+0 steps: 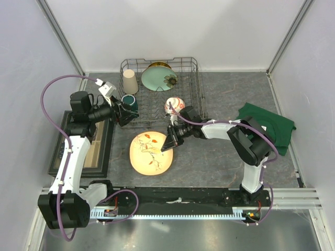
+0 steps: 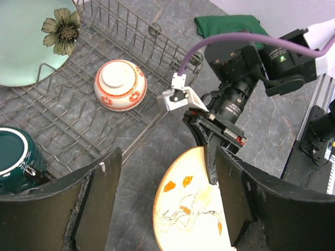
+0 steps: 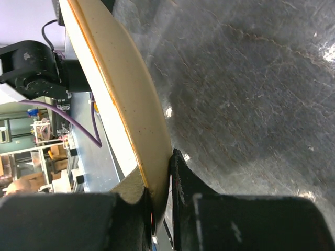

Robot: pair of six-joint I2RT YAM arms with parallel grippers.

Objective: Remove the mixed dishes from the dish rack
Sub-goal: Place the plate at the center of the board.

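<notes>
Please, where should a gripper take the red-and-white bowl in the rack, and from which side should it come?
Probably the raised foot ring, from straight above. The red-and-white bowl sits upside down on the dish rack wires, rim down against them; its rounded wall could slip between fingers, while the foot ring stands free and narrow.

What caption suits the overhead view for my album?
Unloading: right gripper clamps the cream floral plate outside the dish rack; left gripper open by the dark green mug.
</notes>
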